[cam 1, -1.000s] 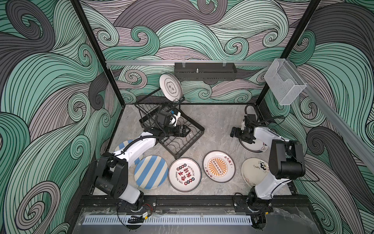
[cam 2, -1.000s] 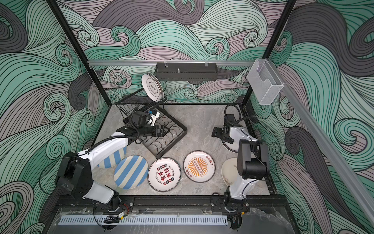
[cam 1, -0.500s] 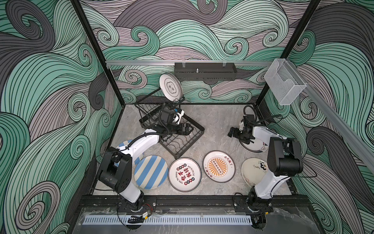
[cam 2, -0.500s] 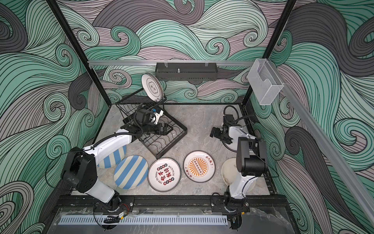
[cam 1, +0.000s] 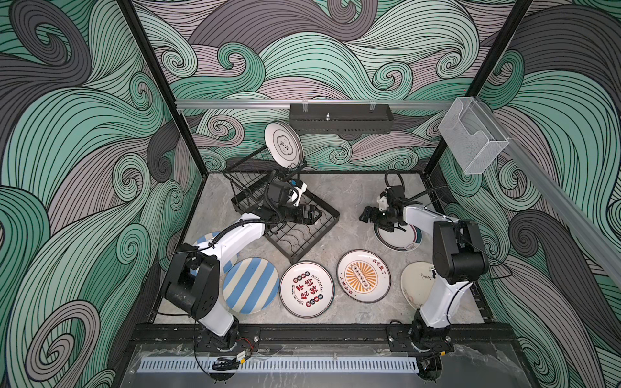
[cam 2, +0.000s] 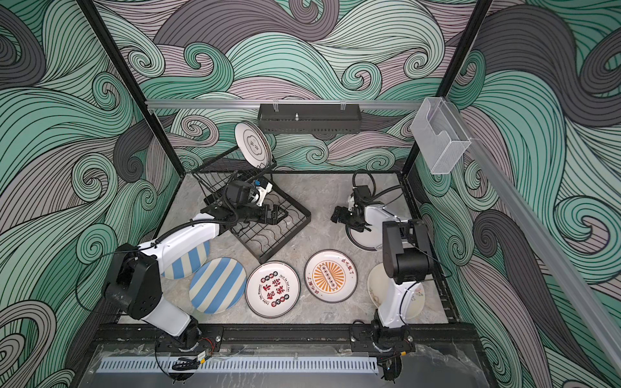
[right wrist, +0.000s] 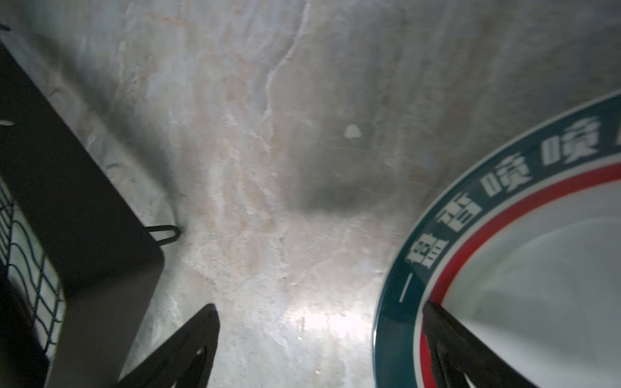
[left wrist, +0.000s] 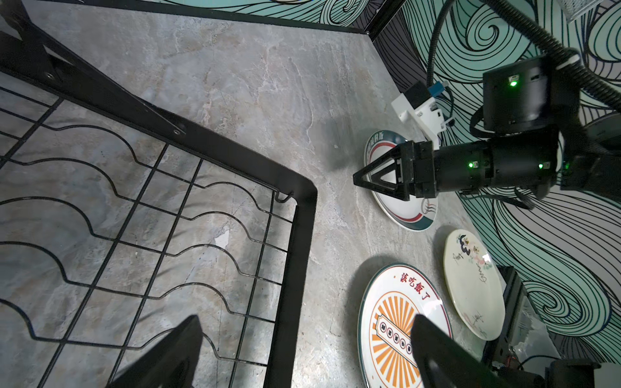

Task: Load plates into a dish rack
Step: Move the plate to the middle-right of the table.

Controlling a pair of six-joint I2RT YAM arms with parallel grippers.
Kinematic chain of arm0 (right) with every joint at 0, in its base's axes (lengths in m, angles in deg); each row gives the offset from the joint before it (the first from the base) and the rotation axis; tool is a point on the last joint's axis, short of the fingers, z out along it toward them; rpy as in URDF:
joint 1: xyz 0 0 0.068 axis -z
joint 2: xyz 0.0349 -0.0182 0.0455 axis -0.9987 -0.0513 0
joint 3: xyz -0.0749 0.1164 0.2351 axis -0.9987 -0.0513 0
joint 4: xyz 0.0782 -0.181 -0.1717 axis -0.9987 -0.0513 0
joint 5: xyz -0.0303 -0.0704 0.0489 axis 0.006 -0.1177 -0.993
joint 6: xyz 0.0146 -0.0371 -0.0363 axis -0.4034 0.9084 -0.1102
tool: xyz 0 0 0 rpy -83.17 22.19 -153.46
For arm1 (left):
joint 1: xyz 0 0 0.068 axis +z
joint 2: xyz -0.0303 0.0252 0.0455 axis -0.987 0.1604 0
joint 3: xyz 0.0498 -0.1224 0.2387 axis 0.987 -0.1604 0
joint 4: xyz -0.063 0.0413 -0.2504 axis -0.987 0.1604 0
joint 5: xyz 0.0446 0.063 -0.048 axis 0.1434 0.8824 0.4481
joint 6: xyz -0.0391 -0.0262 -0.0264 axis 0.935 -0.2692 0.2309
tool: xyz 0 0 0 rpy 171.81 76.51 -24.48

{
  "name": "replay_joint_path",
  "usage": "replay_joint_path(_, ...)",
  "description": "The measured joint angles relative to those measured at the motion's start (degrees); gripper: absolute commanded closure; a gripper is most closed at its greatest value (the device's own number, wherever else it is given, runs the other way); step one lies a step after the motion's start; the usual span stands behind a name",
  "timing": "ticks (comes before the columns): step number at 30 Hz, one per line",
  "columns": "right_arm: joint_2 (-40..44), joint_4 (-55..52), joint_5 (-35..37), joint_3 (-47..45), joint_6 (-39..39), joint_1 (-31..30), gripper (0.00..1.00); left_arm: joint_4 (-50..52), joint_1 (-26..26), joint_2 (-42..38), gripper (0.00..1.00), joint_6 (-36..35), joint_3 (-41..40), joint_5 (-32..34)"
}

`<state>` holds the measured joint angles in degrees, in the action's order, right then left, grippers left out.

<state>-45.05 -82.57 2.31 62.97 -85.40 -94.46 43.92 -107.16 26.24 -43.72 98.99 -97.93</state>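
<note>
The black wire dish rack [cam 1: 295,235] [cam 2: 268,231] stands at the back left, with one white plate [cam 1: 284,144] [cam 2: 252,144] upright on its raised shelf. My left gripper [cam 1: 311,215] [cam 2: 277,215] [left wrist: 302,352] hovers open and empty over the rack's base corner [left wrist: 299,215]. My right gripper [cam 1: 366,215] [cam 2: 337,215] [right wrist: 319,342] is open, low over the near rim of a teal-and-red-rimmed plate [cam 1: 403,240] [right wrist: 504,235]. One of its fingers [right wrist: 450,342] is over the plate, the other over bare table. Striped [cam 1: 250,285], character [cam 1: 306,289], sunburst [cam 1: 363,276] [left wrist: 393,302] and cream [cam 1: 418,285] plates lie flat in front.
A second striped plate [cam 1: 208,238] lies partly under my left arm. A black perforated tray [cam 1: 339,117] hangs on the back rail and a light-grey wire-mesh box [cam 1: 470,134] on the right rail. Patterned walls close in the marble table [cam 1: 349,195].
My right gripper has slid left together with the teal-rimmed plate. My left gripper has crept slightly further right over the rack base.
</note>
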Motion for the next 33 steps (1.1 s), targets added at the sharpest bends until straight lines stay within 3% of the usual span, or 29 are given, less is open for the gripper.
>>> replay_joint_path(9, -1.3, 2.8, -5.2, 2.7, 0.1, -4.9, 0.16, 3.5, 0.0, 0.7, 0.02, -0.4, 2.0, 1.6)
replay_joint_path(14, 6.3, 1.2, -2.8, -1.7, 1.5, -4.4, 0.12, 4.5, 0.0, 0.7, 0.01, -0.4, 2.6, 2.1)
replay_joint_path(21, 24.8, -1.3, 3.3, -13.1, 1.5, 5.3, 0.11, 5.4, 0.0, 0.9, 0.01, -0.4, 2.6, 2.0)
replay_joint_path(27, 28.9, -1.1, 4.8, -21.7, 0.1, 13.7, 0.13, 5.9, 0.0, 1.0, 0.01, -0.4, 2.6, 1.6)
replay_joint_path(33, 32.3, 4.6, 0.3, -30.6, -3.0, 20.8, 0.2, 6.3, 0.0, 1.1, 0.02, -0.4, 2.6, 1.6)
